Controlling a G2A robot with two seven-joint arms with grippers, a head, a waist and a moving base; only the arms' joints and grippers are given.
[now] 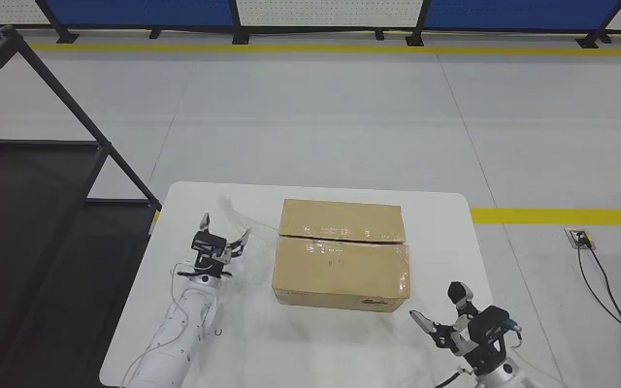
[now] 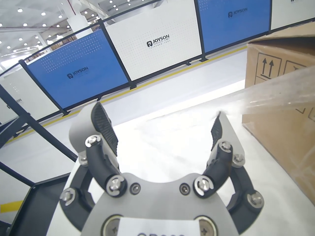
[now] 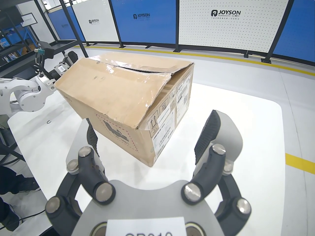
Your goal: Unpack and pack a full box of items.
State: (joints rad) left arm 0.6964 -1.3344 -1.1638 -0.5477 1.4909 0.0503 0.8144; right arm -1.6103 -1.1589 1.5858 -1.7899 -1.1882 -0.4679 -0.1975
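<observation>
- A brown cardboard box (image 1: 340, 254) with loosely folded, taped top flaps is sitting in the middle of a white rounded table (image 1: 252, 330).
- The left gripper (image 1: 225, 233) is hovering beside the box's left side, fingers spread wide, with a strip of clear tape (image 2: 270, 94) stretching from the box to one fingertip.
- The right gripper (image 1: 437, 306) is hanging near the box's near right corner, likewise spread and empty.

The fence panels (image 3: 226, 13) each carry a logo with a wordmark beside it and a smaller line beneath. The box (image 3: 123, 94) bears paired upward arrow marks (image 2: 268, 66) on one end. Its other end has white shipping labels (image 3: 183, 94) with barcodes and print too fine to make out. A white tag (image 2: 157, 226) on the left gripper (image 2: 158, 111) shows dark characters cut off at the edge, as does the one on the right gripper (image 3: 151, 117).
</observation>
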